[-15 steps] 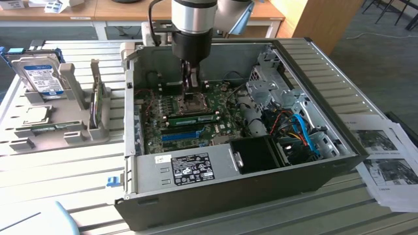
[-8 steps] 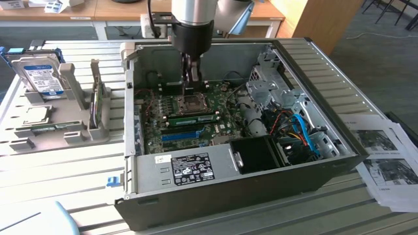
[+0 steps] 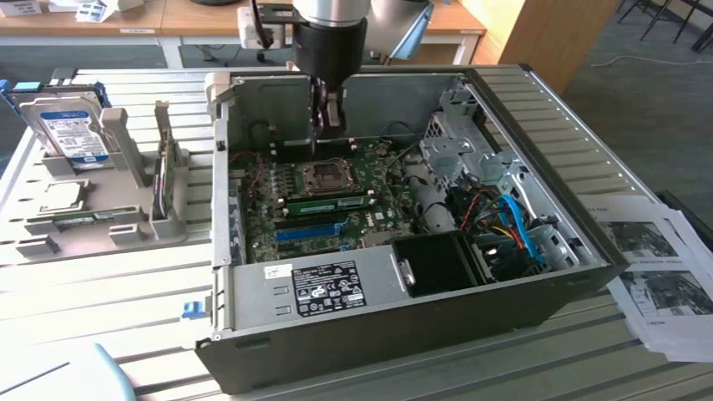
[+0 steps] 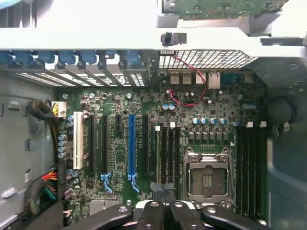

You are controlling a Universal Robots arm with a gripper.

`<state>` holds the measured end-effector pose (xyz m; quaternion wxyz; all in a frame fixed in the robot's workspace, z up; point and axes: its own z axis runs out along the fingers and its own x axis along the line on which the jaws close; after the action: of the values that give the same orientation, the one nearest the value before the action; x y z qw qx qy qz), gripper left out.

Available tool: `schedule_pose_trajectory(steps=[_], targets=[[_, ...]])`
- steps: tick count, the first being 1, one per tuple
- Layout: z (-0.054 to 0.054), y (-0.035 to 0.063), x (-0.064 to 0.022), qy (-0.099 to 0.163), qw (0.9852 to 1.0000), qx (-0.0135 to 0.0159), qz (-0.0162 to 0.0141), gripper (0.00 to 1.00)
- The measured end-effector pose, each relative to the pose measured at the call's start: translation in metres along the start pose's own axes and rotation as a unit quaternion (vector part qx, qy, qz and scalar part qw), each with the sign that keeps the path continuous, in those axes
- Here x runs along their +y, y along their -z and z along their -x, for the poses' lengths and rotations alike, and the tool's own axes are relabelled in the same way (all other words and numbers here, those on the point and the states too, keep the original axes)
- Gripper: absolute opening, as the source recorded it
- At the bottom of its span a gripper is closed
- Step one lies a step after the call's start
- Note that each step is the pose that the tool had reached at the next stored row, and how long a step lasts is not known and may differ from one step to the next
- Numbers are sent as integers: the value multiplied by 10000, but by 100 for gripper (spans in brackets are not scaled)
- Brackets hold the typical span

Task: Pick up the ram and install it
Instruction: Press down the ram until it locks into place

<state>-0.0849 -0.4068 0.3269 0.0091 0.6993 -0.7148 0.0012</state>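
The ram (image 3: 331, 202), a green stick, lies seated in a slot on the motherboard (image 3: 317, 219), just near-side of the CPU socket (image 3: 330, 175) in the exterior view, running along the exterior view's left-right; the long blue slot strip (image 3: 306, 231) sits just nearer again. The gripper (image 3: 326, 125) hangs above the far part of the board inside the open PC case (image 3: 579, 209), fingers clenched together, nothing between them, apart from the ram. In the wrist view the closed gripper (image 4: 164, 191) tips hover over the board beside the empty CPU socket (image 4: 207, 178), with black slots and the blue strip (image 4: 132, 143) alongside. Outside the case, at the exterior view's left, a grey fixture tray (image 3: 78, 217) holds a hard drive (image 3: 65, 127). Printed sheets (image 3: 657, 276) lie at the exterior view's right
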Motion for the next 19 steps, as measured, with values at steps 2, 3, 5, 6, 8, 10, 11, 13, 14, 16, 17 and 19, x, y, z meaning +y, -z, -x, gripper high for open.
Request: schedule_pose_trajectory(steps=[2, 3, 5, 6, 8, 10, 11, 13, 14, 16, 17, 19], targets=[[-1, 41, 1, 0, 10000, 0, 0, 9], [-1, 62, 1, 0, 10000, 0, 0, 9], [-1, 102, 1, 0, 10000, 0, 0, 9], [-2, 121, 1, 0, 10000, 0, 0, 9], [-2, 157, 2, 0, 10000, 0, 0, 9], [-3, 186, 2, 0, 10000, 0, 0, 9], [-3, 187, 2, 0, 10000, -1, 0, 9], [-3, 187, 2, 0, 10000, -1, 0, 9], [-3, 188, 2, 0, 10000, 0, 0, 9], [-3, 188, 2, 0, 10000, 0, 0, 9], [-3, 188, 2, 0, 10000, 0, 0, 9], [-3, 188, 2, 0, 10000, 0, 0, 9]])
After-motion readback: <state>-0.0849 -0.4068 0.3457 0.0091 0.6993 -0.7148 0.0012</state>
